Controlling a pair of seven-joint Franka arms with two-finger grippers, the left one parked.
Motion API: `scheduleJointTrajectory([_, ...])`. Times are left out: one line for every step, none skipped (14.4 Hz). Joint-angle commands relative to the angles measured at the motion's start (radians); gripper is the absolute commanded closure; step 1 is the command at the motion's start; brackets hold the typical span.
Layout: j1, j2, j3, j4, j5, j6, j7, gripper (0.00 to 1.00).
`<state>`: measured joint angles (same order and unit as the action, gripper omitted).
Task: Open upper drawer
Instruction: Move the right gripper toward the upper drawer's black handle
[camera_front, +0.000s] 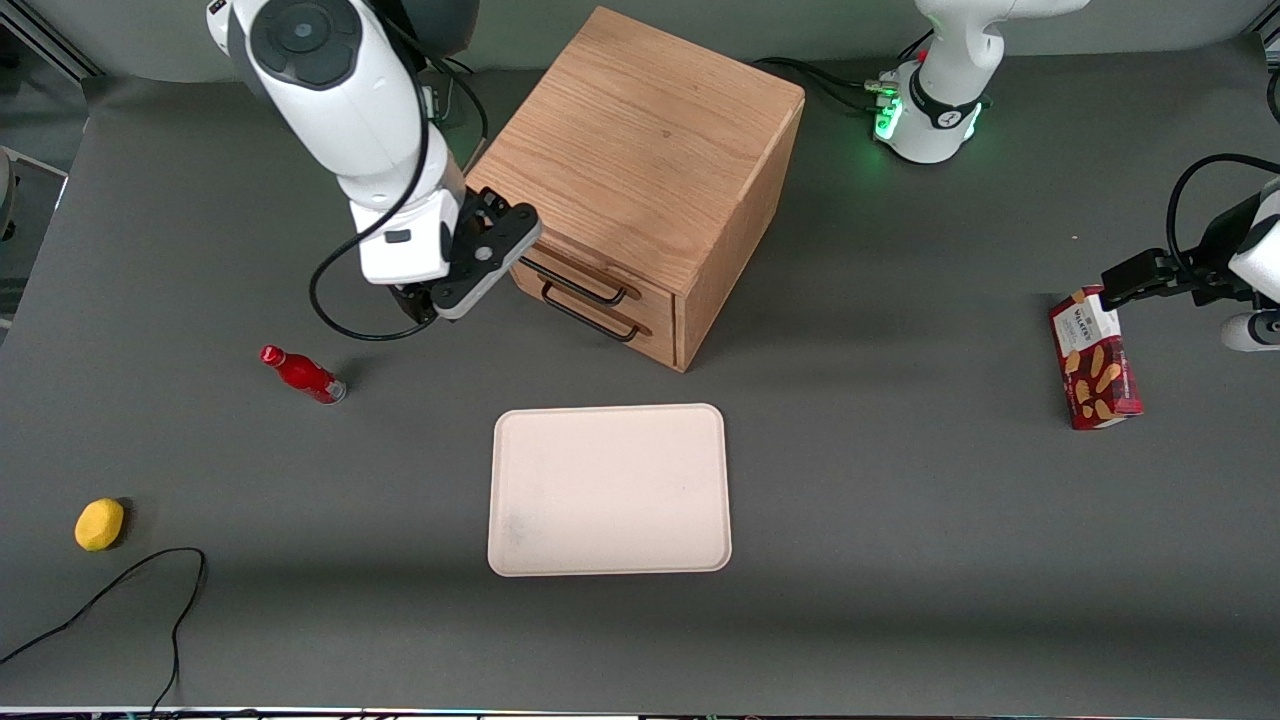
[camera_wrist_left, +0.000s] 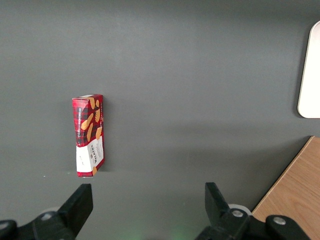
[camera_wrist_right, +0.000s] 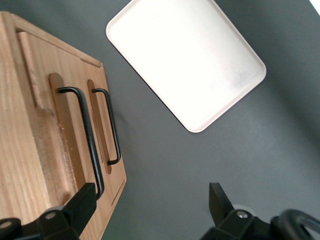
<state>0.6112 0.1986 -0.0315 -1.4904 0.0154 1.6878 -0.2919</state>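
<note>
The upper drawer (camera_front: 600, 268) sits shut and flush in the front of the cabinet (camera_front: 645, 150), a light-oak box with clear grain that stands on the table (camera_front: 900, 520). Its handle (camera_front: 580, 283) is a thin black wire bar over a darker recessed strip; the lower drawer (camera_front: 600, 325) below it carries a like handle.

The gripper (camera_wrist_right: 150, 200) hangs just in front of the cabinet at the upper handle's end toward the working arm. Its fingers (camera_wrist_right: 82, 205) are spread wide and hold nothing; in the right wrist view one finger stands at the end of the upper handle (camera_wrist_right: 85, 135), but I cannot tell whether it touches, and the other stands over bare table.

Nearer the camera than the cabinet lies a tray (camera_front: 608, 490), a smooth cream rectangle with rounded corners and a low rim. From the cabinet toward the working arm's end, a small red bottle (camera_front: 302, 374) stands upright, and well past it, nearer the camera, rests a rounded yellow lemon (camera_front: 99, 524) beside a loose black cable (camera_front: 150, 580). Toward the parked arm's end lies a red tartan biscuit box (camera_front: 1095, 360).

The table is covered in a matte dark-grey sheet, plain and even.
</note>
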Motion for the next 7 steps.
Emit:
scheduleJointTrajectory([0.03,0.036,-0.015,0.021,0.061,0.003,-0.03,0.0])
scheduleJointTrajectory([0.03,0.042,-0.015,0.019,0.087,0.016,-0.032,0.0])
scheduleJointTrajectory([0.031,0.05,-0.015,0.019,0.092,0.019,-0.032,0.0])
scheduleJointTrajectory([0.035,0.059,-0.015,0.021,0.092,0.021,-0.033,0.0])
scheduleJointTrajectory([0.036,0.061,-0.015,0.019,0.092,0.032,-0.055,0.0])
scheduleJointTrajectory([0.036,0.059,-0.015,0.013,0.092,0.035,-0.087,0.0])
scheduleJointTrajectory([0.036,0.058,-0.015,0.003,0.092,0.038,-0.113,0.0])
